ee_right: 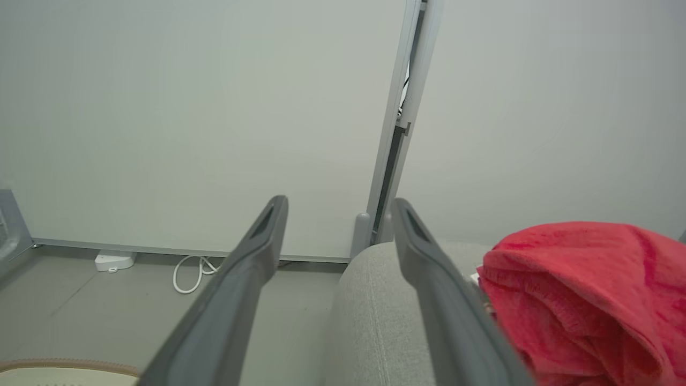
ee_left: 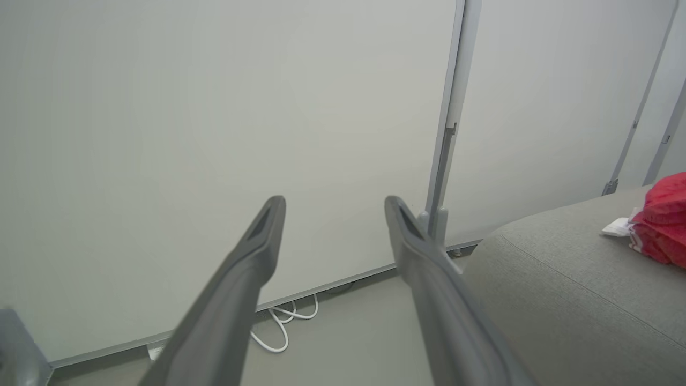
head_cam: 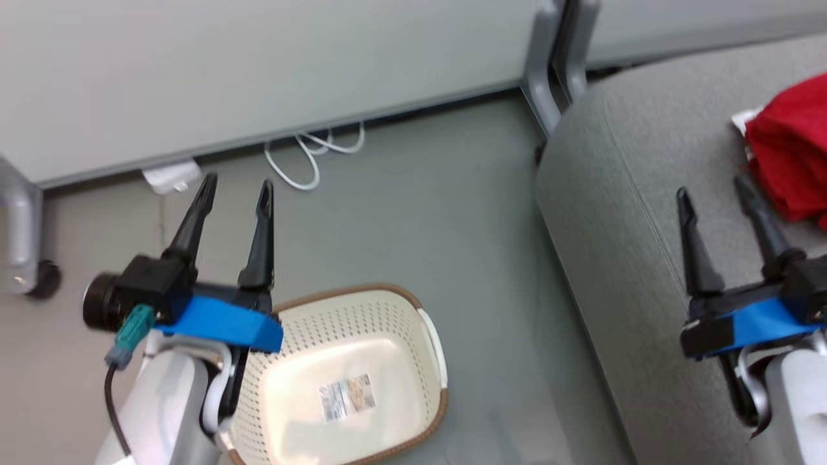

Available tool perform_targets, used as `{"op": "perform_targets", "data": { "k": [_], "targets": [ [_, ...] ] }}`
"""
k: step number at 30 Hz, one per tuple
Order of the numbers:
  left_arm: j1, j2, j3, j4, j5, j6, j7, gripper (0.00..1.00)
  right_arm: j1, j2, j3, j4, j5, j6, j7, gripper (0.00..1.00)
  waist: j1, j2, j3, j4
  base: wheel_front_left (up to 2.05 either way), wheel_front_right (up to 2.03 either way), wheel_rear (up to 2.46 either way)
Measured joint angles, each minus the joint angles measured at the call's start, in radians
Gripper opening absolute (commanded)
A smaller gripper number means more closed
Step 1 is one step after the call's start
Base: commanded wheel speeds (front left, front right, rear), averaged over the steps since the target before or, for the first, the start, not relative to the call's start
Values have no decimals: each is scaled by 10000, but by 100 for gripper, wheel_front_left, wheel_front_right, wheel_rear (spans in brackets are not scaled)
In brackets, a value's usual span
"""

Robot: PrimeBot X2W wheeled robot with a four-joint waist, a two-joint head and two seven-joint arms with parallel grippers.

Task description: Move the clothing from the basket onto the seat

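Nothing red shows in the basket (head_cam: 336,320), the clothing (head_cam: 791,148) lies heaped on the seat (head_cam: 646,213), and the left gripper (head_cam: 236,184) and right gripper (head_cam: 712,187) hang spread and empty: seemingly done.

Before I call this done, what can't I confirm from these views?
- clothing: cut by the head view's right edge; garment count unclear.
- basket: near end cut by the head view's bottom edge, left side hidden behind the left forearm.
- label in the basket: print too blurred to read.
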Motion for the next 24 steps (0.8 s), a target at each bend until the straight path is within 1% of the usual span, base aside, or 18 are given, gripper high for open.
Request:
{"op": "perform_targets", "data": {
  "k": [1,2,4,6,7,8,10,17,24],
  "targets": [
    [0,0,0,0,0,0,0,100,0,0,0,0,0,0,0,100,0,0,0,0,0,0,0],
    [407,-238,460,8,136,-96,-2,100,178,52,215,12,71,0,0,100,-1,0,-339,193,0,0,0],
    [816,-460,915,2,299,-165,0,100,389,144,399,17,100,0,0,100,0,0,-673,384,0,0,0],
    [1249,-663,1283,-12,493,-268,0,100,639,257,485,6,159,0,0,100,-1,0,-995,574,0,0,0],
    [1249,-663,1283,-12,493,-268,0,100,639,257,485,6,159,0,0,100,-1,0,-995,574,0,0,0],
    [1680,-863,1595,-31,713,-355,0,100,911,349,543,-8,184,0,0,100,-1,0,-1299,756,0,0,0],
    [2024,-1037,1858,-73,874,-458,0,100,1142,458,566,-44,247,0,0,100,-2,0,-1541,945,0,0,0],
    [2708,-1438,2447,-224,1241,-709,-2,100,1812,671,416,-63,320,0,0,100,-1,0,-1992,1361,0,0,0],
    [3254,-1709,2731,-171,1423,-807,0,100,2430,844,192,17,336,0,0,100,0,0,-2280,1467,0,0,0]
  ]
}}
